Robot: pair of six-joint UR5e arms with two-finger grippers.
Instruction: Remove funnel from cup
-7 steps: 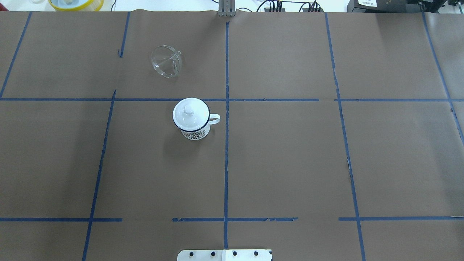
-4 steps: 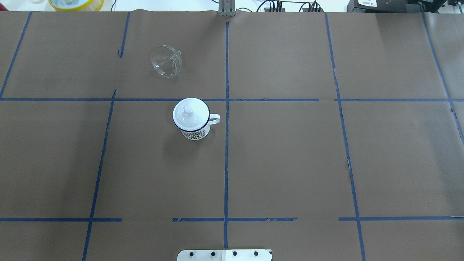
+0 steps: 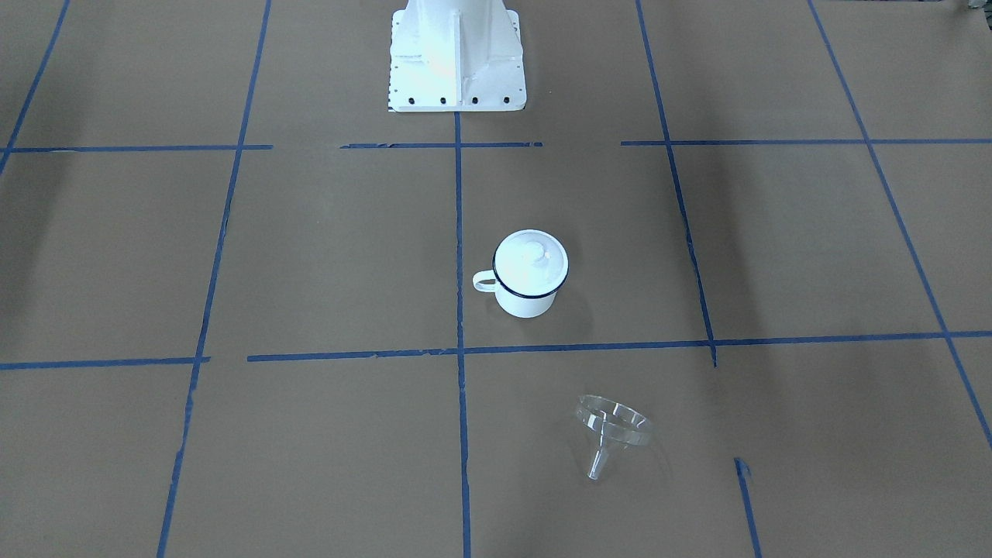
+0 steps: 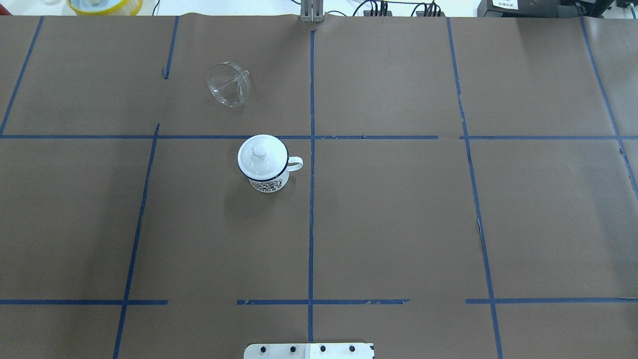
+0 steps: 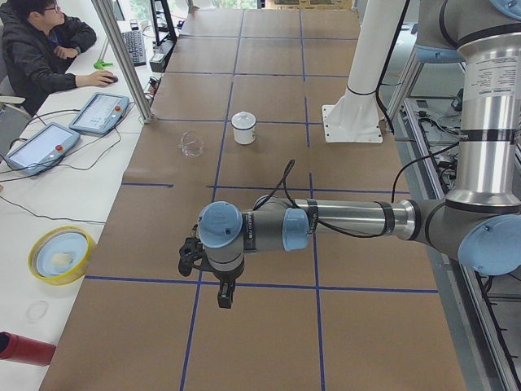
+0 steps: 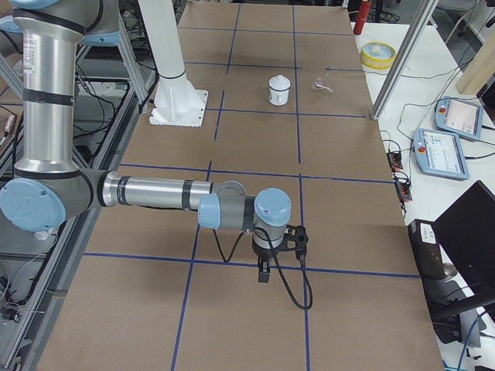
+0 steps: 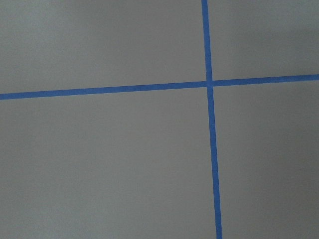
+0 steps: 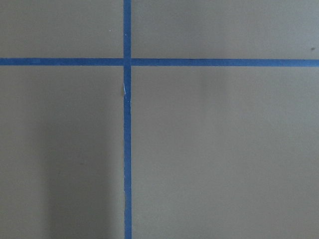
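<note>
The clear funnel (image 4: 228, 91) lies on its side on the brown paper, apart from the cup, also in the front view (image 3: 612, 430). The white cup (image 4: 269, 185) with a dark blue rim stands upright near the table's middle (image 3: 527, 304), with a round white knobbed lid (image 4: 261, 154) on its mouth. The left gripper (image 5: 221, 298) shows only in the left side view, pointing down over the table end far from the cup; it is open. The right gripper (image 6: 264, 273) shows only in the right side view, likewise far away; it is open.
The robot base (image 3: 457, 54) stands at the table's near edge. A yellow-rimmed bowl (image 5: 61, 254) and tablets (image 5: 98, 112) lie beyond the far edge, where an operator (image 5: 41, 41) sits. Blue tape lines grid the paper.
</note>
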